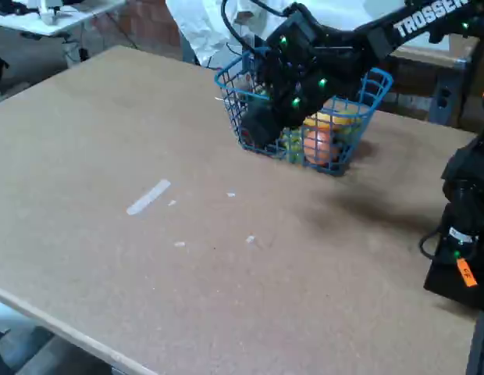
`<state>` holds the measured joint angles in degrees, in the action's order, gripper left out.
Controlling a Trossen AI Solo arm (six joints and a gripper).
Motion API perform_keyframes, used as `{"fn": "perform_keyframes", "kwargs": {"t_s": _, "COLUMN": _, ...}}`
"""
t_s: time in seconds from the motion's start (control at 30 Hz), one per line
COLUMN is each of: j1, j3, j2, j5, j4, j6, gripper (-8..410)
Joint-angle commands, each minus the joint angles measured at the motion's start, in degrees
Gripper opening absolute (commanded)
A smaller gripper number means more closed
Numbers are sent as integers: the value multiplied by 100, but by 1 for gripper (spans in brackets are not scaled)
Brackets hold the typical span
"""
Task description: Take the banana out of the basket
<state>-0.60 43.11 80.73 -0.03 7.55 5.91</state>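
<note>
- A strip of white tape [149,196] lies on the tabletop [226,266], at about 8 o'clock from the basket [359,117].
- The tool [261,125] hovers in front of the basket's left end; its jaw state is hidden.
- The banana [336,119] lies inside, above an orange-pink fruit [320,145], at 3 o'clock from the tool.

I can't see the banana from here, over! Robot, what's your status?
Gripper in front of the basket, jaws hidden. Banana inside. Orange-pink fruit beside it.
</note>
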Motion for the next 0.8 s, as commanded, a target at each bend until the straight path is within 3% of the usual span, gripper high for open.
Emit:
{"fn": "perform_keyframes", "kwargs": {"t_s": 0.0, "j1": -2, "j3": 4, "j2": -2, "j5": -4, "j4": -9, "j6": 26, "gripper": 220}}
{"fn": "perform_keyframes", "kwargs": {"t_s": 0.63, "j1": -2, "j3": 4, "j2": -2, "j5": 7, "j4": -39, "j6": -4, "gripper": 220}}
{"fn": "perform_keyframes", "kwargs": {"t_s": 0.77, "j1": -2, "j3": 7, "j2": -26, "j5": -7, "j4": -264, "j6": 315, "gripper": 220}}
